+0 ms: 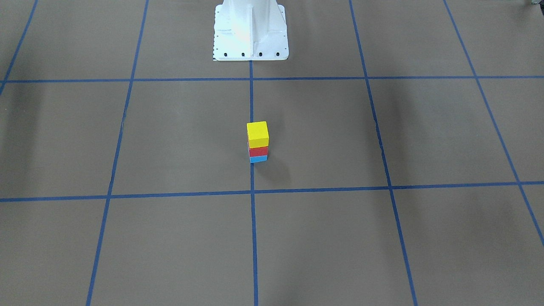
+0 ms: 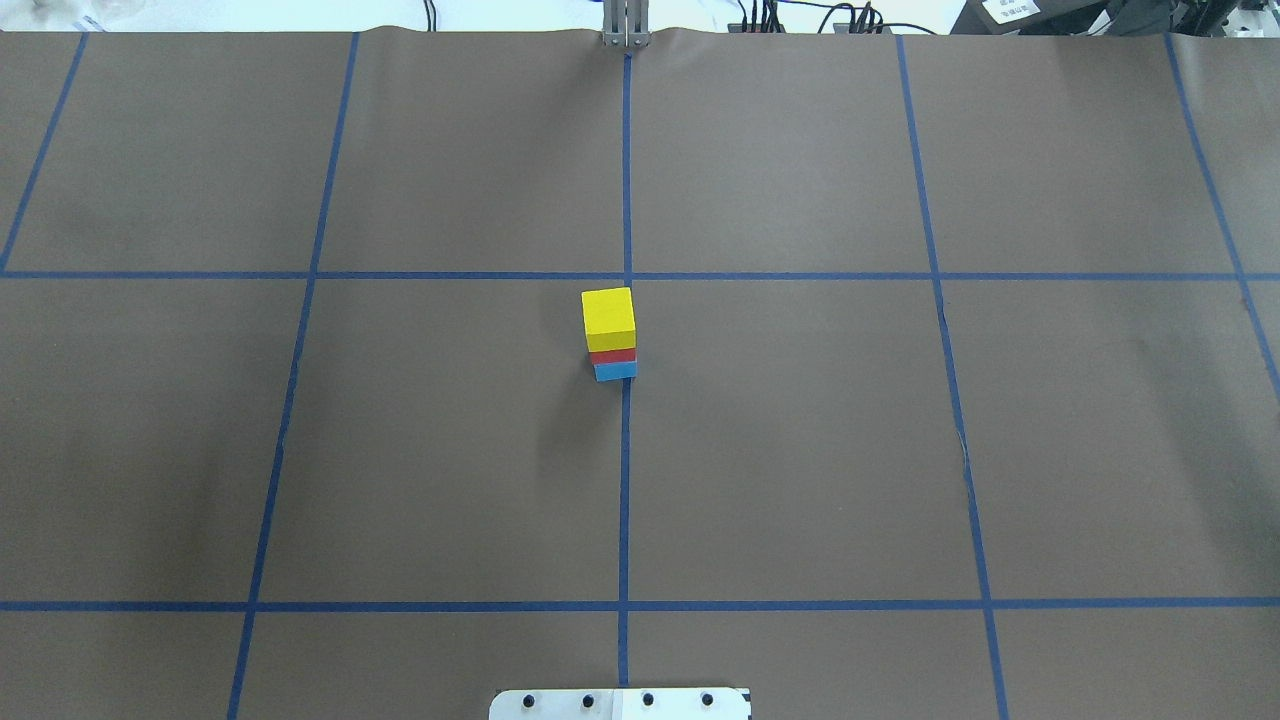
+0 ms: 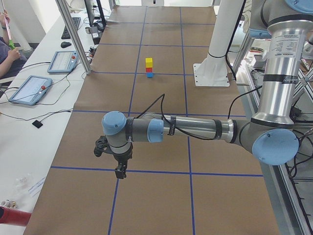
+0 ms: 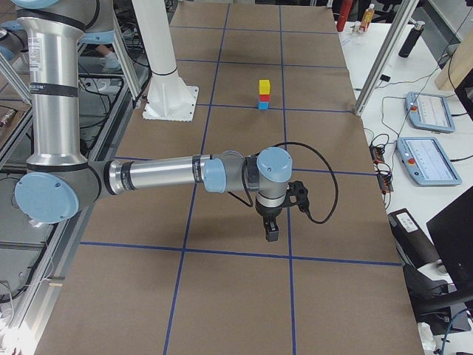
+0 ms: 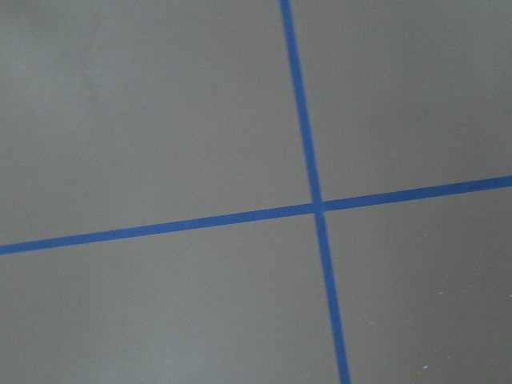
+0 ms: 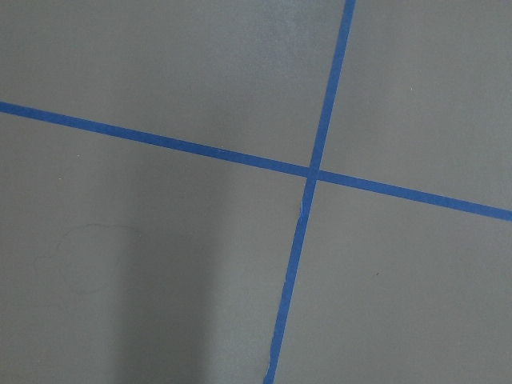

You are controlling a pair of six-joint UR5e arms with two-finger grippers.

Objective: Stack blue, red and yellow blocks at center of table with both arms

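3-blk stack (image 1: 257, 142), 2 arms (image 3: 195, 129)

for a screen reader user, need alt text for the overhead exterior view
Three blocks stand stacked on the table, on its centre tape line: yellow block on top, red block in the middle, blue block at the bottom. A white base plate edges in below.

A flat matte brown table (image 2: 800, 450) is ruled into large squares by thin blue tape lines (image 2: 624, 480). There is a small matte yellow cube (image 2: 608, 315), a matching red cube (image 2: 613, 355) and a light blue cube (image 2: 615, 371). A white metal pedestal (image 1: 250, 29). The jointed left arm (image 3: 195, 128) and right arm (image 4: 162, 174) share silver tubes, grey joints, pale blue caps, black cables.
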